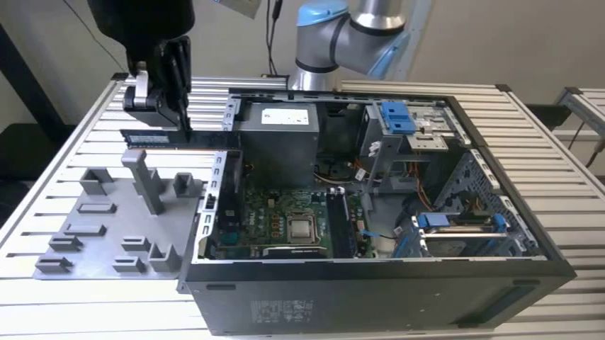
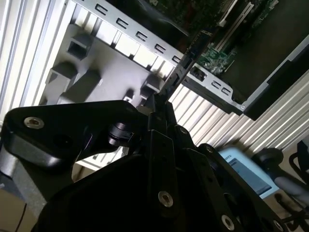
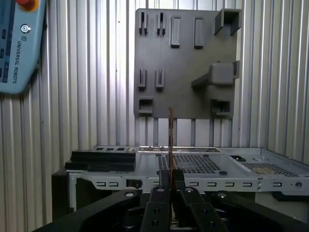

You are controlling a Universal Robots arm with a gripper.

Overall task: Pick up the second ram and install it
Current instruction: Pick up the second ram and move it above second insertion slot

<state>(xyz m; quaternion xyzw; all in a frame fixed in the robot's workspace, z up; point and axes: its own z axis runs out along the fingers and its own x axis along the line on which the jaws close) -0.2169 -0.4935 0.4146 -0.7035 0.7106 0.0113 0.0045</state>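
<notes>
My end effector [image 1: 183, 129] grips the second ram [image 1: 146, 137] in the air between the grey holder tray [image 1: 95, 241] and the open computer case [image 1: 378, 283], so the pick looks done and the install remains.

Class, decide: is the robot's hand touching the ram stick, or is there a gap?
Touching. In the first wrist view the hand clamps both faces of the second ram, which is seen edge-on between its fingers, with no gap.
</notes>
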